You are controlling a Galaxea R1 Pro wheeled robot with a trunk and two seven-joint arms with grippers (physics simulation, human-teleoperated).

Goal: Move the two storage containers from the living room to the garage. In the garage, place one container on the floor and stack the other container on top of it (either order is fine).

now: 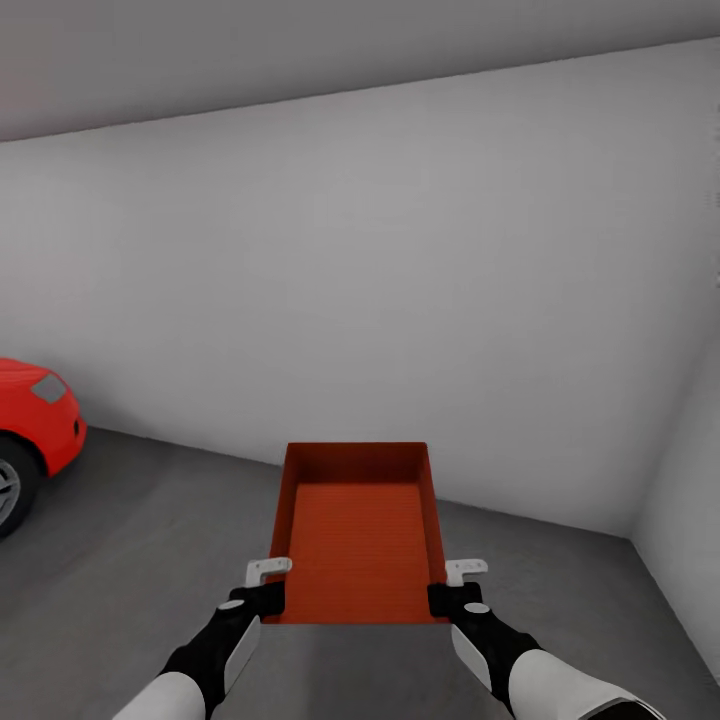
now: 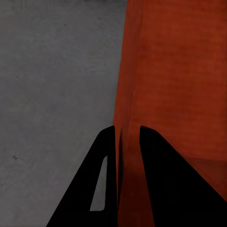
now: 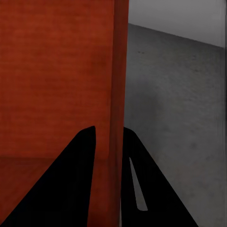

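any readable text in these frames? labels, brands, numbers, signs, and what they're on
None. No legible text in any view.
Storage container: plain red-orange walls and ribbed bottom, no label.
Red car: no badge or plate in view.
Wall and floor: bare, no signs or markings.
Left gripper and right gripper: no markings to read.

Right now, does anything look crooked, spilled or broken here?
Nothing stands out. The shallow red-orange bin sits level and empty, its side walls pinched by the left pincer and right pincer above the grey concrete floor.
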